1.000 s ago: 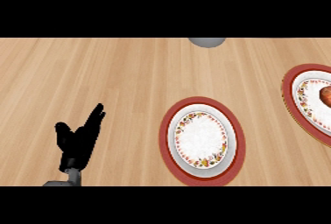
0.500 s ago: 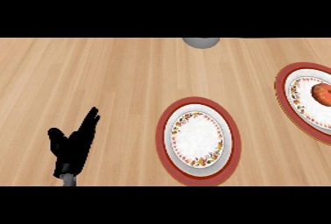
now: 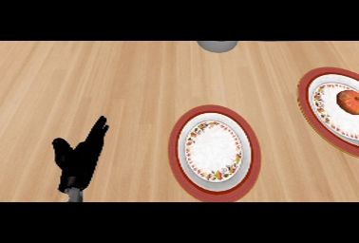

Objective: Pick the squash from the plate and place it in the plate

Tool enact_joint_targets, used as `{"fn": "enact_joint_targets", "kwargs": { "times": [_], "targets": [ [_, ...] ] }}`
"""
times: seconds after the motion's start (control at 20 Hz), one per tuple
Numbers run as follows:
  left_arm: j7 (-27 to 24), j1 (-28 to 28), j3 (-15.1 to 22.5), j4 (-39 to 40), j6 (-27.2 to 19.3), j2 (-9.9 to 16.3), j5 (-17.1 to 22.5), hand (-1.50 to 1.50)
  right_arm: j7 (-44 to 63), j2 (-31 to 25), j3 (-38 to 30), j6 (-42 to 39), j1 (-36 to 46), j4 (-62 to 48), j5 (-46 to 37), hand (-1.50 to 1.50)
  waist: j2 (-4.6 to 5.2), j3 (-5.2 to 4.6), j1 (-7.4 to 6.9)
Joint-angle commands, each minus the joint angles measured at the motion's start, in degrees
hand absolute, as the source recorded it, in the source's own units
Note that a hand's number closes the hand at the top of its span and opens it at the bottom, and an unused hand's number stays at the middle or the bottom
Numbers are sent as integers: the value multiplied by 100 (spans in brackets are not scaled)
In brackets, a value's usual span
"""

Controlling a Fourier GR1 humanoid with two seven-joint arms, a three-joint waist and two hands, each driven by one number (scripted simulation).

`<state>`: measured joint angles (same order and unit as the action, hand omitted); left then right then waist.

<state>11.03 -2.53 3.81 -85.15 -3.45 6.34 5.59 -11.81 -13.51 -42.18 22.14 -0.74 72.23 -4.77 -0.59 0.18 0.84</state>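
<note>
An orange-red squash (image 3: 349,100) lies on a red-rimmed plate (image 3: 313,89) at the right edge, partly cut off by the view's border. A second red-rimmed plate (image 3: 248,142) with a white floral centre sits bare in the lower middle of the wooden counter. My left hand (image 3: 79,159) rests at the lower left with fingers straight and pointing up, well apart from both plates and holding nothing. My right hand does not show.
A grey round object (image 3: 216,45) peeks in at the top edge, above the middle plate. Bare wooden counter (image 3: 126,85) spreads between my left hand and the plates.
The view has shifted, so both plates and the grey object sit further left in the picture. My left hand has sunk lower and slightly left.
</note>
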Motion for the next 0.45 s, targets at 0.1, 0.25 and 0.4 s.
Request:
{"fn": "enact_joint_targets", "kwargs": {
  "times": [0.1,0.25,0.4],
  "targets": [
    [296,40,-17,88,121,36,33,0,923,662,586,113,-1074,1856,-510,-150,51,-24,-38],
    [180,86,136,208,-20,-182,-185,0,872,842,520,-24,-1389,2096,-325,-150,55,-20,-47],
    [316,-100,18,-87,92,-69,-34,0,717,1195,575,-100,-1913,2624,-301,-150,50,-19,-48]
  ]
}}
